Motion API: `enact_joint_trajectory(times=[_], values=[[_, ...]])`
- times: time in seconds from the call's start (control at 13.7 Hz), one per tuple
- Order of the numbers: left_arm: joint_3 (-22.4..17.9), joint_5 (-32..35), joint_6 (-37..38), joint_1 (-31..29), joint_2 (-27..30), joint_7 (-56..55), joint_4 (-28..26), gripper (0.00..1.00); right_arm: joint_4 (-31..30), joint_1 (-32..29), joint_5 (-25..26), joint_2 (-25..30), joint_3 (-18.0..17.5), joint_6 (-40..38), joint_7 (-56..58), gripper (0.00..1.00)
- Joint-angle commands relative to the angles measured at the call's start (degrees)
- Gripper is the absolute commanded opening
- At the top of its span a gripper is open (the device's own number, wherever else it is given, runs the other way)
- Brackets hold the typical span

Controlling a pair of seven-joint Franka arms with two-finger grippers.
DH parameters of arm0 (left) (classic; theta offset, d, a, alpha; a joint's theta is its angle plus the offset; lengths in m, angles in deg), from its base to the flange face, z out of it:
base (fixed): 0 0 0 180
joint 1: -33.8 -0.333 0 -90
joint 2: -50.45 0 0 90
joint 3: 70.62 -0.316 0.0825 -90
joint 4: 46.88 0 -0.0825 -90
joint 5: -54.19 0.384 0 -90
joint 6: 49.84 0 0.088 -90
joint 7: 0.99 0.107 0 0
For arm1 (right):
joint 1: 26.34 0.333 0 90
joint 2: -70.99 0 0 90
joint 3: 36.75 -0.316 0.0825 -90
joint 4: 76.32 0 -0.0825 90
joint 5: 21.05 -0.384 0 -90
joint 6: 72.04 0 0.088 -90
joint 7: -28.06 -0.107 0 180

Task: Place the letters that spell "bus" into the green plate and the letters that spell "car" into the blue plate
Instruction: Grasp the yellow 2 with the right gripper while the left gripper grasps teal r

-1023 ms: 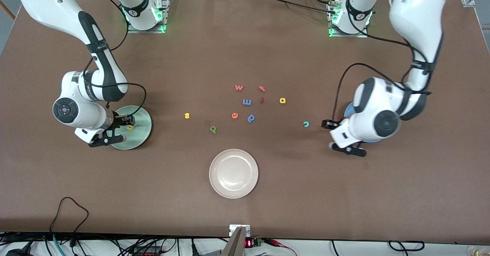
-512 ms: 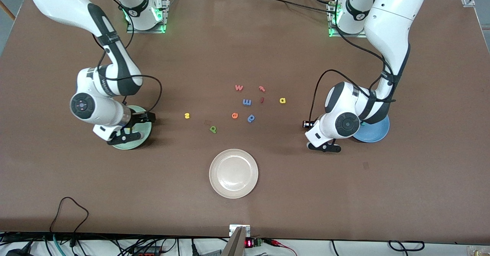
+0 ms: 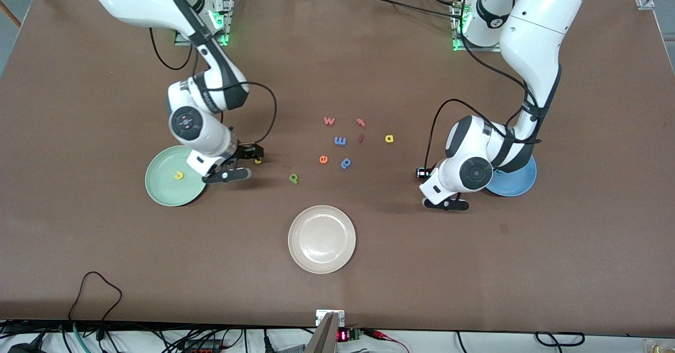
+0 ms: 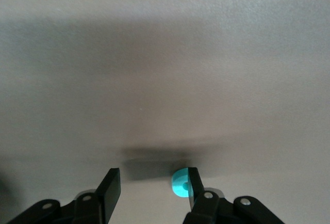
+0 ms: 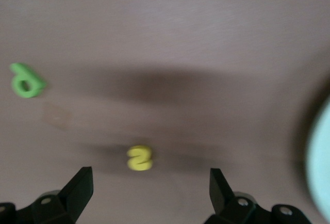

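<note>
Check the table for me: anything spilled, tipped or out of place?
Nothing stands out. The yellow u lies flat in the green plate, the white plate and blue plate sit level, and the loose letters lie flat mid-table.

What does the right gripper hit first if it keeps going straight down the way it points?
Probably the yellow s. The right gripper, jaws open wide, hangs well above the table with the s between them in its wrist view. Below that is only bare table. Depth is hard to judge.
</note>
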Motion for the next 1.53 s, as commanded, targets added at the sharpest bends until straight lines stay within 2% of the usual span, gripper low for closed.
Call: enact_joint_trajectory(times=[0.0,0.07,0.22,0.29,0.51,0.8,0.95,1.1,1.24,1.46], values=[[0.3,-0.3,0.6,1.0,-0.5,-2.4,0.3,0.61,-1.9,2.4,-0.3,0.8,0.4,2.7,-3.9,0.99],[0.5,-0.3,0.6,1.1,-0.5,-2.9,0.1,0.61,-1.9,2.8,0.3,-0.2,0.5,3.6,-4.3,0.95],[0.5,-0.3,0.6,1.0,-0.5,-3.1,0.0,0.6,-1.8,2.8,0.4,-0.8,0.7,4.4,-4.2,0.74],[0.5,-0.3,0.6,1.0,-0.5,-3.1,-0.1,0.59,-1.4,2.9,1.0,-1.1,0.8,4.4,-4.2,0.7],[0.6,-0.3,0.6,1.1,-0.5,-3.1,-0.5,0.44,-1.0,2.8,4.7,-2.2,1.4,5.6,-4.4,0.66],[0.6,-0.3,0.5,1.1,-0.5,-3.1,-0.9,0.18,-1.0,3.3,4.8,-4.5,1.3,9.4,-4.4,0.62],[0.6,-0.3,0.5,1.1,-0.5,-2.9,-1.3,0.09,-1.0,3.6,4.9,-5.4,1.4,10.3,-4.3,0.59],[0.6,-0.3,1.6,1.2,-0.2,-2.6,-1.4,0.06,-1.0,3.6,5.2,-5.2,1.4,10.2,-4.2,0.58],[-0.2,0.2,7.8,-0.4,2.8,-2.1,-0.4,0.06,-1.1,3.5,5.3,-4.8,1.4,9.9,-4.0,0.58],[0.3,0.6,13.3,-9.3,6.4,4.2,-0.7,0.07,-1.2,3.5,5.3,-3.7,1.5,7.0,-4.1,0.59]])
